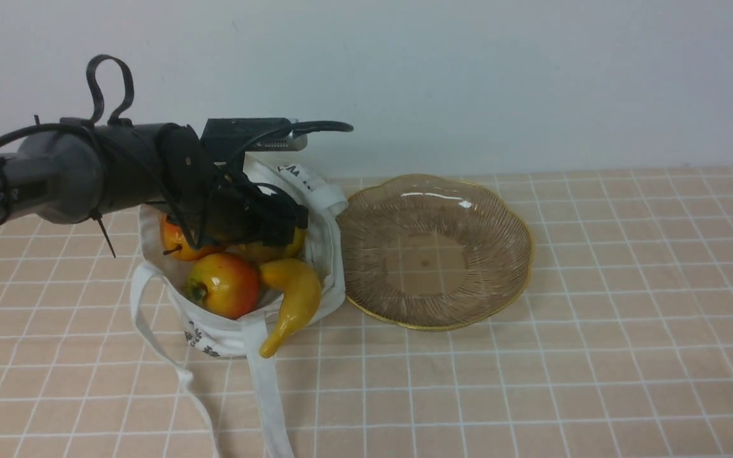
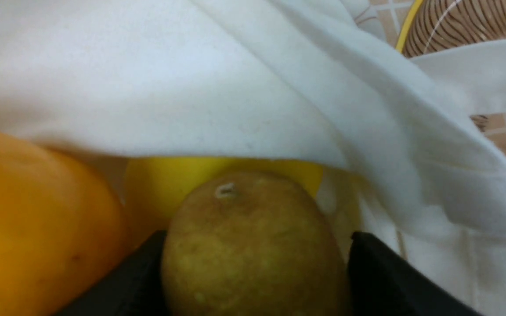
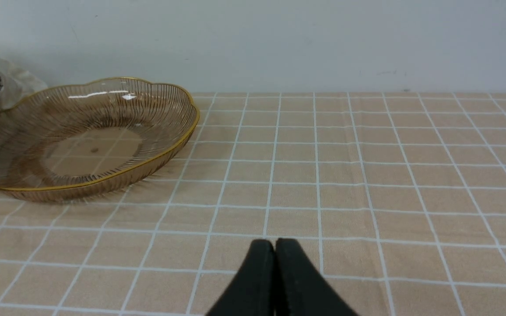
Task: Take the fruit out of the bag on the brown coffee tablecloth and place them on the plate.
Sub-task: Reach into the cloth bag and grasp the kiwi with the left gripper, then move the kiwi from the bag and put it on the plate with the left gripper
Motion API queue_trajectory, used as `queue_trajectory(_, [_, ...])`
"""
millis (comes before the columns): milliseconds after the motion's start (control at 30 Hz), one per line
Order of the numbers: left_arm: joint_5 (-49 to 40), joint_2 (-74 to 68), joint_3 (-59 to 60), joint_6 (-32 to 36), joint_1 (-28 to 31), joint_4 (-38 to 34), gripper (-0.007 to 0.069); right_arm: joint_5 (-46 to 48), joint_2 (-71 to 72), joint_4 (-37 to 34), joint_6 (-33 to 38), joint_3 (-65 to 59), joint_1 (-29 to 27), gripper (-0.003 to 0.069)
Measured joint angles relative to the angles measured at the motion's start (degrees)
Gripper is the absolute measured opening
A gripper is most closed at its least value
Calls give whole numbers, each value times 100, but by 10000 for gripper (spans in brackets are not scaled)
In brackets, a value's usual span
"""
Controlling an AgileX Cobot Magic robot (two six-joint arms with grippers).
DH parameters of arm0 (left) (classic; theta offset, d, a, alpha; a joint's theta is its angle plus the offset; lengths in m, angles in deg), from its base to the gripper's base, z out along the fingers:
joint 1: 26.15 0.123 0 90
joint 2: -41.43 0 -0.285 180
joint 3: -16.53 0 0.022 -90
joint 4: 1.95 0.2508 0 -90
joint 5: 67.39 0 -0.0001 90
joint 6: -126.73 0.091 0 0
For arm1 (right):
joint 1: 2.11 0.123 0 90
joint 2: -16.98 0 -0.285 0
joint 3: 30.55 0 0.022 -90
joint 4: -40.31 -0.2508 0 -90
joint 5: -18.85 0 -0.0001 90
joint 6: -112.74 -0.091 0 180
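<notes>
Straddling the olive-brown fruit (image 2: 253,245), the left gripper (image 2: 257,272) is closing on it.

We see the ribbed, gold-rimmed plate (image 3: 165,164) on the gridded tablecloth (image 3: 341,184). We note the right tool (image 3: 275,242), its fingertips together.

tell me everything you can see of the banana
The banana is a smooth, slightly glossy yellow, plastic-looking toy with a curved body and one end narrowing to a blunt tip. It lies bent over the front rim of the white cloth bag, thick end inside among the fruit, close beside an apple, narrow end outside, pointing toward the camera. No end effector appears to hold it.
</notes>
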Motion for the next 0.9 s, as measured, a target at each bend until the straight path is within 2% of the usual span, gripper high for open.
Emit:
queue_trajectory(200, [-413, 278, -65, 46, 0, 18, 412, 0, 0, 0, 0, 0, 0, -14])
queue_trajectory(400, [-1936, 1235, -1061, 62, -43, 6, 412, 0, 0, 0, 0, 0, 0, -14])
queue_trajectory(533, [-2757, 1385, -1740, 46, -345, -64, 412, 0, 0, 0, 0, 0, 0, -14])
queue_trajectory(800, [-2475, 669, -1926, 44, -1434, -60, 412, 0, 0, 0, 0, 0, 0, -14])
queue_trajectory(900, [-1928, 6, -1940, -26, -1795, -24, 412, 0, 0, 0, 0, 0, 0, -14])
